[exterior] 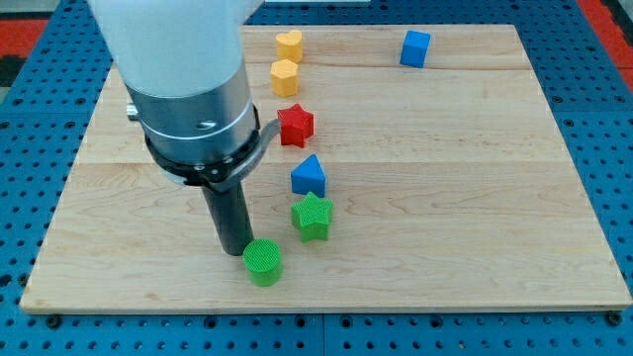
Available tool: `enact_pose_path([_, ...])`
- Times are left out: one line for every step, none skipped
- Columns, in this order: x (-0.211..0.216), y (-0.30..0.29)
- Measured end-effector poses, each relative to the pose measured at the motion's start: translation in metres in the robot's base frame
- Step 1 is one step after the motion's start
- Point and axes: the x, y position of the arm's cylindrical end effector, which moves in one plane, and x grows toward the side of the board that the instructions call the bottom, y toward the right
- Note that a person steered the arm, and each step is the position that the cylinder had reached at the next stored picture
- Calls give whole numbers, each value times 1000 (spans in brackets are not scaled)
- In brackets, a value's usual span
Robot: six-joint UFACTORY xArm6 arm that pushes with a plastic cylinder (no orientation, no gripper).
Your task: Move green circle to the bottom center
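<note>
The green circle (263, 262) is a short round block lying near the bottom edge of the wooden board (475, 198), left of centre. My tip (235, 251) is the lower end of the dark rod, just to the left of the green circle and touching or nearly touching its upper left side. The arm's white and grey body fills the view's upper left and hides part of the board behind it.
A green star (313, 216) lies just up and right of the green circle, with a blue triangle (309, 175) above it, then a red star (295, 125). A yellow hexagon (285, 77), a yellow heart (289, 44) and a blue cube (415, 47) lie near the top.
</note>
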Motion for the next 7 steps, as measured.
enact_pose_path([16, -46])
enact_pose_path([17, 9])
enact_pose_path([15, 35])
enact_pose_path([23, 37])
enact_pose_path([39, 28])
enact_pose_path([62, 36])
enact_pose_path([61, 58])
